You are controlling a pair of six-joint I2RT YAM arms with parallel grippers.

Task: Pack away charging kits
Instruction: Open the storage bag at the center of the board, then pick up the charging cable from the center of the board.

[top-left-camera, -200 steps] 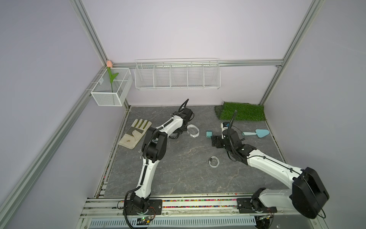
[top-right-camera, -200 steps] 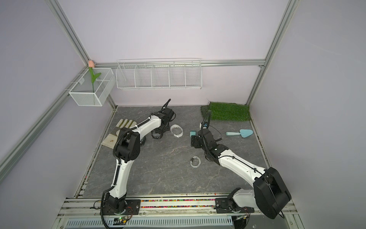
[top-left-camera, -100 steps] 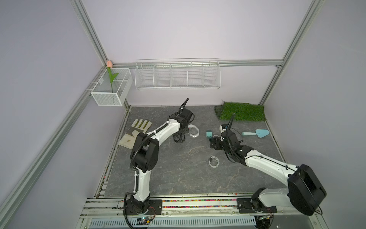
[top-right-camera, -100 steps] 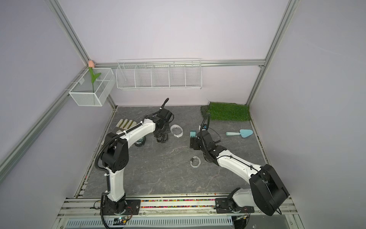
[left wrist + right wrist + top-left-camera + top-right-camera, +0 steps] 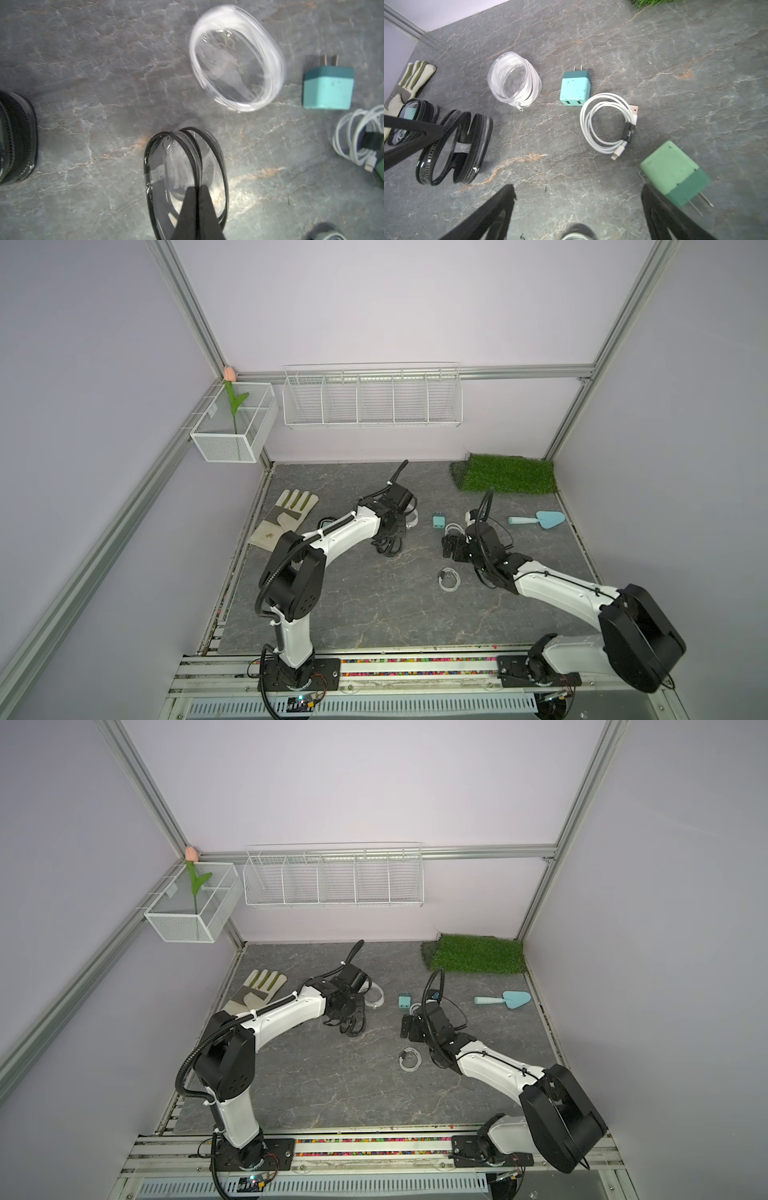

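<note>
An open black-rimmed case (image 5: 452,147) stood on edge near the middle of the desk (image 5: 353,605). Its zip rim was pinched between the pressed-together fingers of the left gripper (image 5: 196,190). Whether the case rested on the surface or hung just above it could not be told.

A second black-rimmed case (image 5: 428,112), with something teal showing through its clear side, sat just beside the first, toward the left edge. Nearer the far edge lay a clear white-zippered case (image 5: 236,60). Next to it was a teal plug adapter (image 5: 576,88), with its prongs pointing toward the far edge. A coiled white cable (image 5: 608,122) lay just beside that adapter.

A green plug adapter (image 5: 675,172) rested close to one finger of the right gripper (image 5: 578,189). That gripper's jaws were spread wide above bare desk and held nothing. A second coiled cable (image 5: 448,578) lay closer to the near edge, beside the right arm.

A beige work glove (image 5: 286,516) lay along the left edge and a light-blue hand trowel (image 5: 538,519) near the right edge. A grass mat (image 5: 507,479) filled the far right corner. On the back wall hung a wire basket (image 5: 372,396). At the far left corner, a mesh box (image 5: 224,443) held a tulip (image 5: 230,374).
</note>
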